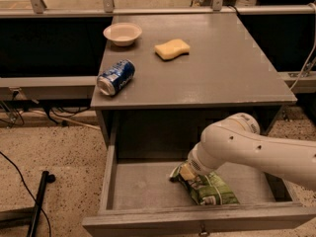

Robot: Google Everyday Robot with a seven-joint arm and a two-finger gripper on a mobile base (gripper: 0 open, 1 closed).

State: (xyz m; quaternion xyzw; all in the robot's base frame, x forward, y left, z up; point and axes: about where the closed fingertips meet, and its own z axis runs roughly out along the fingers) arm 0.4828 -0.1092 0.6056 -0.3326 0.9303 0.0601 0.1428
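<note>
My white arm (256, 149) reaches from the right down into the open drawer (138, 186) under the table. The gripper (185, 173) sits at the left end of a green chip bag (207, 187) lying on the drawer floor, touching it. On the grey tabletop (232, 68) a blue soda can (116, 76) lies on its side near the front left edge. A white bowl (122, 33) stands at the back left, and a yellow sponge (172, 49) lies beside it.
The drawer's front panel (197, 223) juts toward the camera over speckled floor. A black pole (38, 201) and cables lie on the floor at left. Dark shelving and a rail run behind the table.
</note>
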